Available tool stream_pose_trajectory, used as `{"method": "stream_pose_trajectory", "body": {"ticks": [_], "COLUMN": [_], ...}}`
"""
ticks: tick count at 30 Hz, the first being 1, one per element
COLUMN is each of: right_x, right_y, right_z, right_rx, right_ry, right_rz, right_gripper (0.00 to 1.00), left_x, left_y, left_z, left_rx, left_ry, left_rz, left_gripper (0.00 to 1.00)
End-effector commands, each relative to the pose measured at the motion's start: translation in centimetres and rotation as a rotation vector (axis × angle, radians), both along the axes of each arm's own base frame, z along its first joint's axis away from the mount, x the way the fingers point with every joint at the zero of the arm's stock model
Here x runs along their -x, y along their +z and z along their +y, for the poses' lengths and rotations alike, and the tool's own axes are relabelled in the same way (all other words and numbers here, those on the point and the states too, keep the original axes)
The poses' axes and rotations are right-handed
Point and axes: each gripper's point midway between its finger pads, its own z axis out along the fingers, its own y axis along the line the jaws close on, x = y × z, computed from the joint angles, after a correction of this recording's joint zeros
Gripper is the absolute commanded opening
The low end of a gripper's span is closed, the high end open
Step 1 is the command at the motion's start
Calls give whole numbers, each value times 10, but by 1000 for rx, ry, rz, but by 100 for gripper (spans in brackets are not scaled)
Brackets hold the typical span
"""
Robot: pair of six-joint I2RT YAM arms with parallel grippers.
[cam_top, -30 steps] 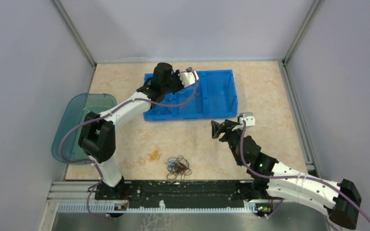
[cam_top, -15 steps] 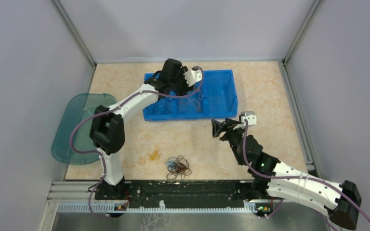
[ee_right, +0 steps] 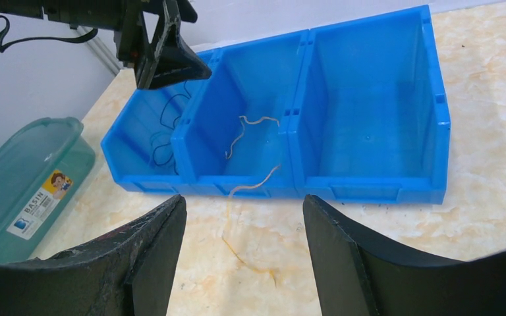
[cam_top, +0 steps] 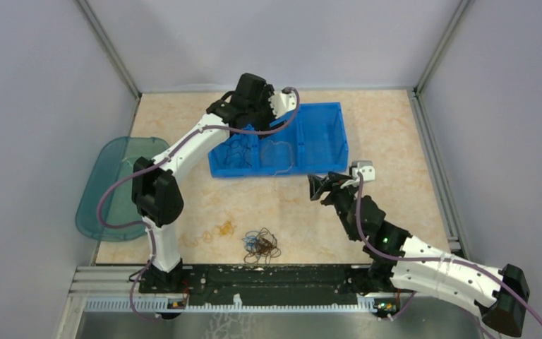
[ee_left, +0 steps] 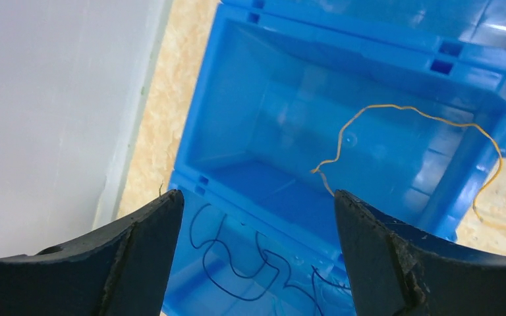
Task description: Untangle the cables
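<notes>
A fist-sized tangle of cables [cam_top: 261, 244] in blue, brown and orange lies on the table near the front edge. Loose yellow-orange loops [cam_top: 219, 229] lie just left of it. One yellow cable [ee_left: 395, 115] [ee_right: 250, 178] sits in the middle compartment of the blue bin [cam_top: 282, 169], its end trailing over the front wall onto the table. A dark blue cable [ee_left: 237, 263] [ee_right: 165, 125] lies in the left compartment. My left gripper [ee_left: 258, 197] [cam_top: 260, 116] hovers open above the bin's rear, nothing between its fingers. My right gripper [ee_right: 244, 201] [cam_top: 317, 187] stands open in front of the bin, empty.
The bin's right compartment [ee_right: 369, 85] holds nothing. A teal plastic box [cam_top: 116, 183] lies at the table's left edge. Grey walls enclose the table on three sides, close behind the bin.
My left gripper has gone from shut to open and shifted a little back over the bin. The yellow cable now shows lying in the middle compartment. The right arm has stayed still.
</notes>
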Motion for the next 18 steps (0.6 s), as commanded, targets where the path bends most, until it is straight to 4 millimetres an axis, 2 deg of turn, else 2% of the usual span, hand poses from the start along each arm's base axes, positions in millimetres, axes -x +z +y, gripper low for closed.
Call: {"method": "stream_pose_trajectory", "body": {"ticks": [1,4,7,9,12,14,18], "right_x": [-2,-4,-7,-11,-15,-10,-9], "right_y": [29,20,-3,-37,-78,-100,-131], "right_z": [3,14,32,37,36,33,27], "right_rx": [-39,-1,70,123,179,187,134], "right_ry": [11,39,90,107,128,155,176], "right_rz": [-33,-4,75,220,350,393,488], "right_gripper": [66,66,66,68,71,73,75], "left_x": [11,20,23,20,24,31,48], "left_y": [8,14,24,32,47,57,75], "left_z": [15,16,22,33,42,46,56], "left_rx": [-1,54,103,128,159,179,212], "left_ry": [18,12,16,38,38,28,4], "left_rz": [47,84,105,108,105,105,92], "left_gripper": [89,88,87,87,86,87,87]}}
